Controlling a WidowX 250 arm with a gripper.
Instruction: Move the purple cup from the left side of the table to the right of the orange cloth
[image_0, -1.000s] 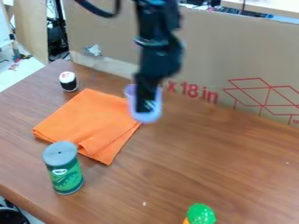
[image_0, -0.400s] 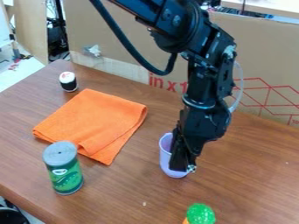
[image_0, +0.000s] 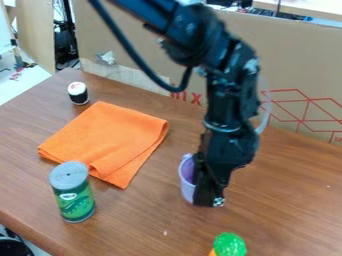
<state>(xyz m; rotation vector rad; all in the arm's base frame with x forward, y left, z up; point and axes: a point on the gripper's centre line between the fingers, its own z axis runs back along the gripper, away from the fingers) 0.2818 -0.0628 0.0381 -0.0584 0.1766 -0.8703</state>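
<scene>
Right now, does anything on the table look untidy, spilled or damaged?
The orange cloth is folded unevenly, its layers misaligned along the near edge, and a small white speck lies on the table. Nothing looks spilled.

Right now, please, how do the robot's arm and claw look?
The arm is black and chunky, with jointed sections, a thick black cable curving beside it and a pale ring low down. The claw is black, with a black-and-white patterned mark near its tip.

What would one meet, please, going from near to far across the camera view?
Bumpy green item, purple cup at the claw, small cylinder with a white top and black side.
</scene>
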